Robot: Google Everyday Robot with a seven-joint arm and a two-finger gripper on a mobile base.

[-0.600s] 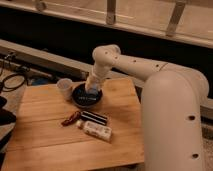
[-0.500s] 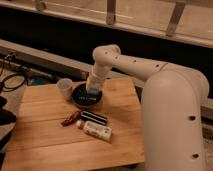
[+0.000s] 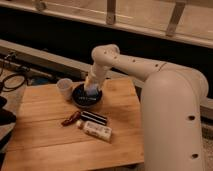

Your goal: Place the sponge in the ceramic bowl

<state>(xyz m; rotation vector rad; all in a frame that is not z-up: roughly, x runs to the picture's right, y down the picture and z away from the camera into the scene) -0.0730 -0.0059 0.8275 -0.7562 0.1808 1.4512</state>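
Camera view, item count: one dark ceramic bowl [image 3: 84, 101], one blue sponge [image 3: 92, 90], one white cup [image 3: 64, 88] just left of bowl. Near side holds one red-brown item [image 3: 71, 118], one black bar [image 3: 94, 118] and one white bottle [image 3: 97, 131].

Gripper [image 3: 91, 84] low over bowl's far side, at sponge. Grip state cannot be told.

Surface is wooden table [image 3: 45, 145]. Room has dark far wall – pale railing [image 3: 110, 12] above, cables [image 3: 12, 80] far left.
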